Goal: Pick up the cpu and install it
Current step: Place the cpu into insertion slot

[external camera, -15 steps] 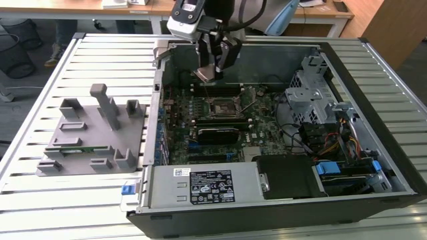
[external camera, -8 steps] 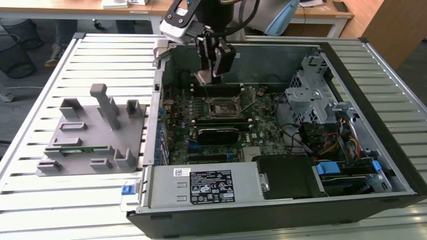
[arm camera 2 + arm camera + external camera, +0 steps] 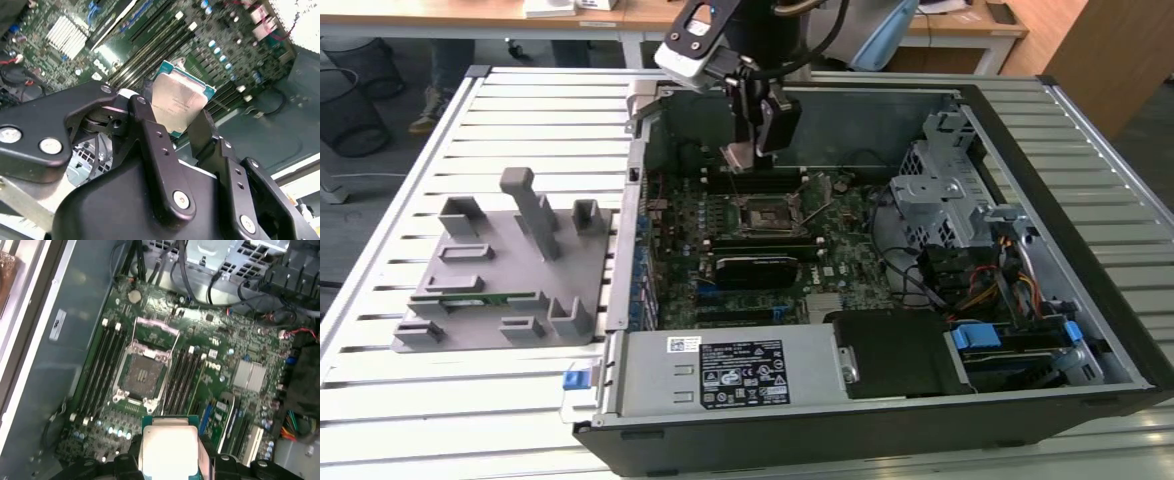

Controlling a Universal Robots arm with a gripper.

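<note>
Silver-topped with a thin green rim, the cpu is pinched between the black fingers of the gripper, held in the air above the green motherboard inside the open computer case. In the first wrist view the socket lies open on the board, well apart from the chip.

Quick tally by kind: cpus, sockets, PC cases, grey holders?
cpu, held in the gripper: 1
socket, open: 1
case: 1
grey holder: 1
Total: 4
</note>
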